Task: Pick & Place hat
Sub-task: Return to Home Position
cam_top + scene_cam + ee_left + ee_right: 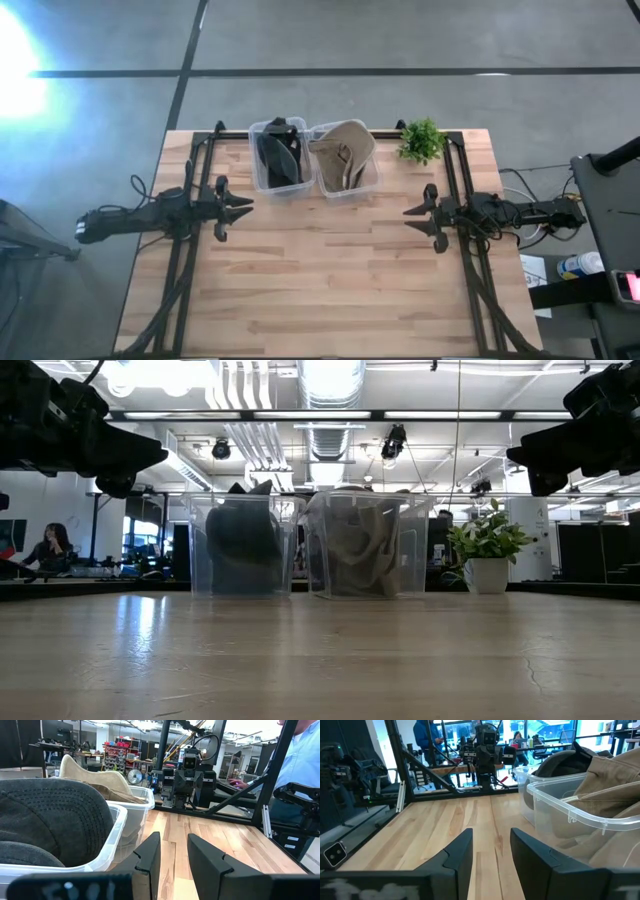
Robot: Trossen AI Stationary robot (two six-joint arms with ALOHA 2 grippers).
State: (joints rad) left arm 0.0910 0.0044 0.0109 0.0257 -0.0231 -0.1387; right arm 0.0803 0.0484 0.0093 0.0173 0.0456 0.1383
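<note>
A dark hat (277, 158) sits in the left clear bin (262, 180) and a tan hat (345, 150) in the right clear bin (370, 180), side by side at the table's far edge. In the low view the dark hat (243, 540) and tan hat (360, 540) stand up inside their bins. My left gripper (240, 208) hovers open at the table's left side, pointing right, just near of the dark hat's bin. My right gripper (415, 215) hovers open at the right side, pointing left. In the wrist views, left gripper (172, 855) and right gripper (491, 847) hold nothing.
A small potted plant (421, 140) stands at the far right corner, beside the tan hat's bin. The wooden table top (320, 280) stretches bare between and near of the arms. A person in a blue shirt (305, 755) stands beyond the table's right side.
</note>
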